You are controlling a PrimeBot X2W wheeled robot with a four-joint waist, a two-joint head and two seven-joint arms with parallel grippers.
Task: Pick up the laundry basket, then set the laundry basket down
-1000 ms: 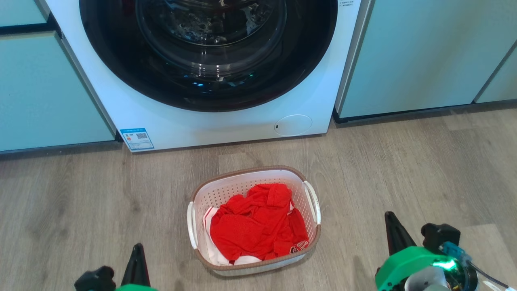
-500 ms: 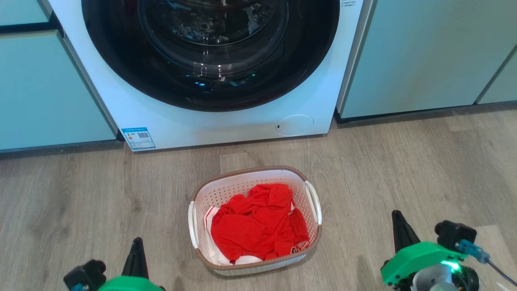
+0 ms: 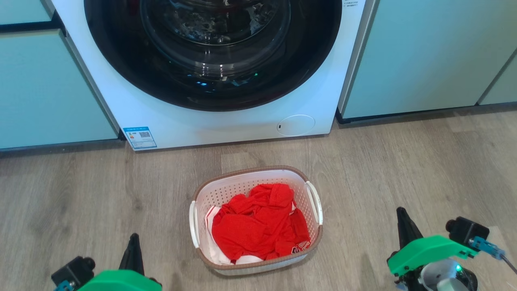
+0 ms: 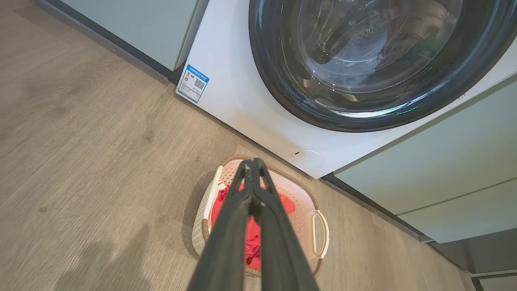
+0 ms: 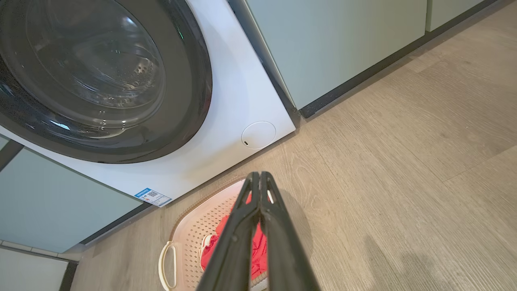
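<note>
The laundry basket (image 3: 238, 188) is sitting flat on the wood floor (image 3: 80, 194), right in front of the washing machine (image 3: 226, 125) with a strip of bare floor between them. It's turned a little, not square to the machine. It has a brown band round the rim and a white handle (image 3: 315, 202) on each side, with nothing holding either one. Inside is a crumpled heap of red clothes (image 3: 258, 226) with a bit of white fabric poking out at the bottom (can't tell what the white piece is).

The left gripper (image 4: 253, 163) is pinched closed, its two dark fingers pressed together at the tips with nothing between them. It's the same for the right gripper (image 5: 259, 176): tips together and empty. From the head camera they sit low on either side of the basket, both clear of it and touching nothing. The right one is further out to the side than the left. In each wrist view the closed fingers point towards the basket.

The machine's dark round door is closed, with a blue sticker (image 3: 139, 137) at its lower left corner and a round cap (image 3: 295, 125) at the lower right. Pale green cabinets (image 3: 416, 52) stand on both sides.
</note>
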